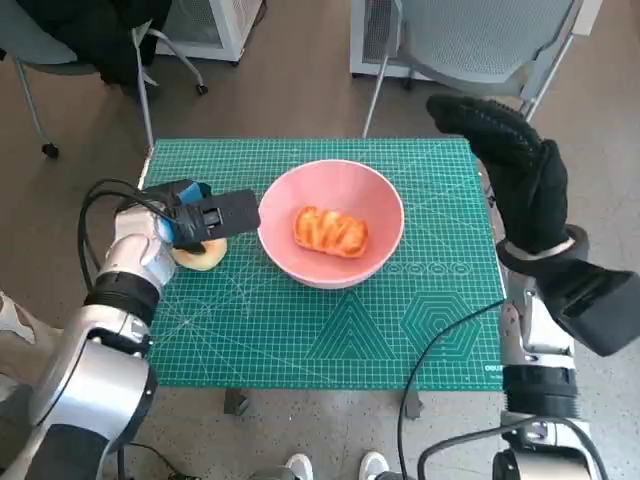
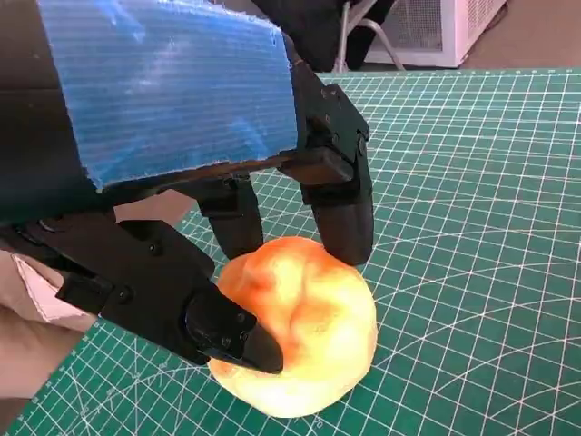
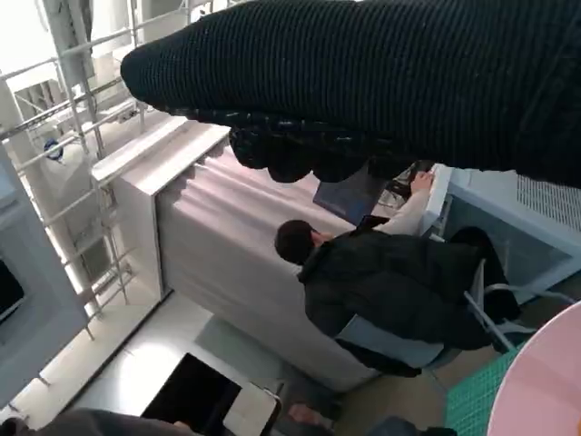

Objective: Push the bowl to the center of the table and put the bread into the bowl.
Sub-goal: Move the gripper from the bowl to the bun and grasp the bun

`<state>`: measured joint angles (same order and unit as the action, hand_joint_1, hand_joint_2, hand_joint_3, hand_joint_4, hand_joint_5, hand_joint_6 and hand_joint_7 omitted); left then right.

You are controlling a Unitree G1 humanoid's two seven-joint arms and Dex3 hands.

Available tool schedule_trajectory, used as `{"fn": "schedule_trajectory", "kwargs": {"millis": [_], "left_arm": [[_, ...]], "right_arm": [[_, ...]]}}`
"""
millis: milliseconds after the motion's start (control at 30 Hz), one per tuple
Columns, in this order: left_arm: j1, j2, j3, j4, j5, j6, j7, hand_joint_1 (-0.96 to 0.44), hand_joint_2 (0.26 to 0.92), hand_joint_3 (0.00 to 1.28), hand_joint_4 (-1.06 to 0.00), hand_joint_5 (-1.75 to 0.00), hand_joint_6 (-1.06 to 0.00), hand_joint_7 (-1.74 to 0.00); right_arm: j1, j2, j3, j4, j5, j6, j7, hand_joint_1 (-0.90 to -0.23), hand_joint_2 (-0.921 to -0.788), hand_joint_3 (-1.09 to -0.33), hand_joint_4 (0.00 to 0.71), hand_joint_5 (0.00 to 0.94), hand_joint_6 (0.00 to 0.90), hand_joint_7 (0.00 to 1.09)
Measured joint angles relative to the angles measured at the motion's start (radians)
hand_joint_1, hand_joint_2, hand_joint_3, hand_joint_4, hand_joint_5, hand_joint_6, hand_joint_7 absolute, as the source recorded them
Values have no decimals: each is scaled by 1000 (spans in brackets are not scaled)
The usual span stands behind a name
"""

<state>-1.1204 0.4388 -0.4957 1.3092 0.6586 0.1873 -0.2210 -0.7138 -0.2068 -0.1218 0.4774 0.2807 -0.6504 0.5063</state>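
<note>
The pink bowl (image 1: pixel 375 205) stands near the middle of the green cutting mat (image 1: pixel 300 330), with a glazed golden pastry (image 1: pixel 330 231) lying inside it. A round golden bun (image 1: pixel 207 256) rests on the mat left of the bowl. My left hand (image 1: pixel 200 215) is over the bun. In the left wrist view the fingers (image 2: pixel 340 209) and the thumb pinch the bun (image 2: pixel 309 336) from opposite sides. My right hand (image 1: pixel 515 170) is raised above the table's right edge, fingers stretched out, holding nothing. A sliver of the bowl's rim (image 3: pixel 545 381) shows in the right wrist view.
A grey chair (image 1: pixel 480 40) stands behind the table, and another chair (image 1: pixel 90 40) at the back left. A black cable (image 1: pixel 100 210) loops off my left wrist. A person in a dark jacket (image 3: pixel 390 291) sits in the room. Feet (image 1: pixel 335 466) show at the table's front.
</note>
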Motion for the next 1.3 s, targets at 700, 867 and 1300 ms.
{"fn": "schedule_trajectory", "kwargs": {"millis": [700, 867, 1300], "left_arm": [[-55, 80, 37, -128, -5, 11, -53, 1, 903, 31, -772, -953, -706, -1204], [-56, 101, 49, -224, -6, 35, -74, 0, 907, 28, -771, -999, -687, -1182], [44, 183, 131, -652, -10, 105, -129, 1, 903, 26, -782, -1155, -712, -988]], "right_arm": [[-20, 24, 2, 26, 9, -2, 4, -707, -921, -818, 146, 3, -1, 497], [-21, 27, 3, 35, 9, -6, 4, -706, -921, -819, 147, 3, -1, 498], [-32, 33, 4, 53, 8, -27, 3, -706, -921, -823, 146, 2, -1, 497]]}}
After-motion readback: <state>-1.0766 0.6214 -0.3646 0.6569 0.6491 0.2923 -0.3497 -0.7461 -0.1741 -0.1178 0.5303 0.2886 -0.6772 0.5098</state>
